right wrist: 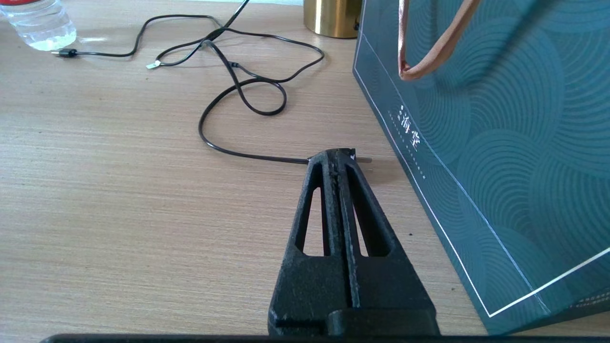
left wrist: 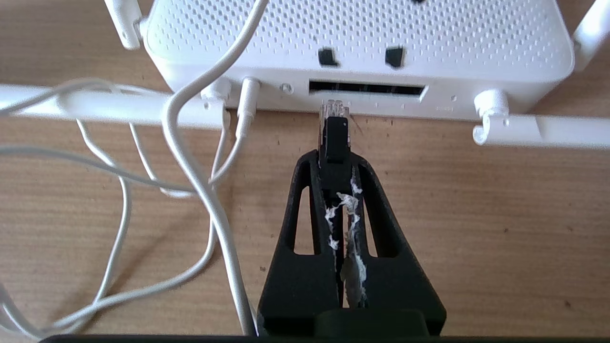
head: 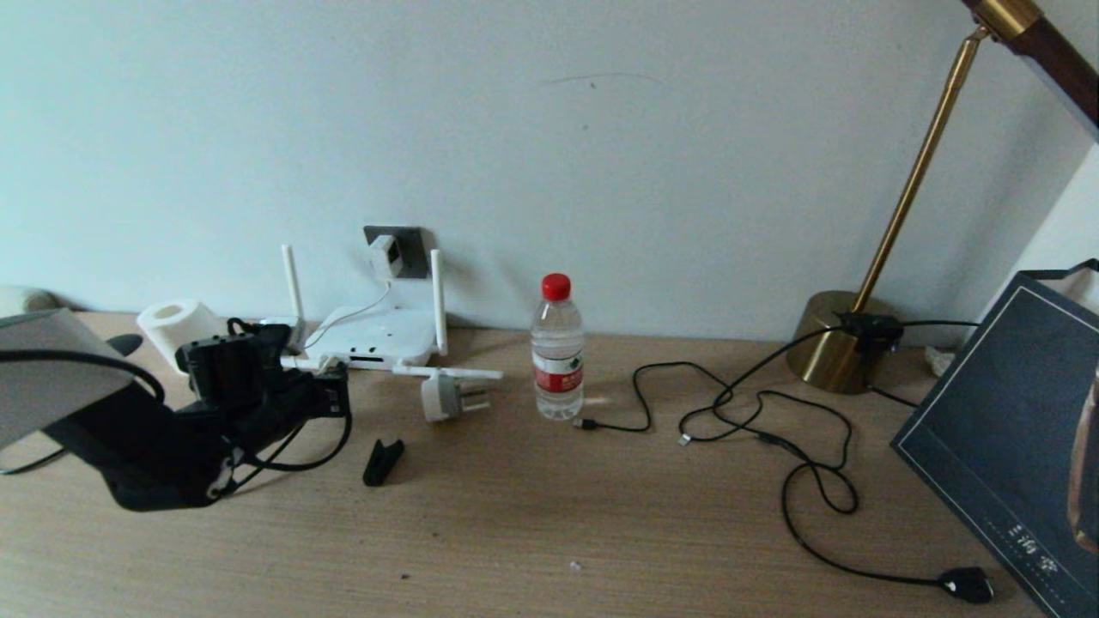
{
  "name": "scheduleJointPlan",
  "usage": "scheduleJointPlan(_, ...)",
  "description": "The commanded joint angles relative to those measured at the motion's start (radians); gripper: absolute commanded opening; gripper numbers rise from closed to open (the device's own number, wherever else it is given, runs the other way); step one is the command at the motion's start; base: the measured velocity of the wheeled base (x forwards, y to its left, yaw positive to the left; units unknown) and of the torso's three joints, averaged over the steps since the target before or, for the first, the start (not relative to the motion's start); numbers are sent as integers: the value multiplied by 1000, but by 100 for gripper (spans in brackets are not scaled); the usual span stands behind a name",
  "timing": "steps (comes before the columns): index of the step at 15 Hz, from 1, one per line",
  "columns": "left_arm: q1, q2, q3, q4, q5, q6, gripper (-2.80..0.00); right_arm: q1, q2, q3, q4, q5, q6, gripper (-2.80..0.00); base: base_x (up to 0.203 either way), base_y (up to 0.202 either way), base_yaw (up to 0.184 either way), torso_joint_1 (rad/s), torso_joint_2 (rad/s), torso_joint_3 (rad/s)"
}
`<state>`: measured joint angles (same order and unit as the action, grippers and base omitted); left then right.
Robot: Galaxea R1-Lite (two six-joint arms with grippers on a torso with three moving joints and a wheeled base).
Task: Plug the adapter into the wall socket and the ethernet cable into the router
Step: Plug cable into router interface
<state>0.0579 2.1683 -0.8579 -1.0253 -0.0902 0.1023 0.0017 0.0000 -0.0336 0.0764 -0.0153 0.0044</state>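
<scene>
My left gripper pinches the ethernet cable, its clear tip just short of the router ports at the desk's back edge; misaligned, it jams. My right gripper idles closed, empty.

A plain pale blue-white painted wall rises behind a light wood-grain laminate desk. On the desk's far right stands a brass desk lamp with a round base and a slanting thin stem. Soft, even light falls throughout.
</scene>
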Motion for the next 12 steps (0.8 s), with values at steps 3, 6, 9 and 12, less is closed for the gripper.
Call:
scheduleJointPlan(3, 2, 11, -9, -6, -2, 0, -280, 0, 2, 0, 0, 0, 0, -280, 0, 0, 0, 0, 0, 0)
scheduleJointPlan(6, 2, 19, -9, -7, -2, 0, -280, 0, 2, 0, 0, 2, 0, -280, 0, 0, 0, 0, 0, 0)
scheduleJointPlan(9, 4, 21, -10, -7, -2, 0, -280, 0, 2, 0, 0, 1, 0, -280, 0, 0, 0, 0, 0, 0)
scheduleJointPlan(12, 4, 21, -14, -7, -2, 0, -280, 0, 2, 0, 0, 0, 0, -280, 0, 0, 0, 0, 0, 0)
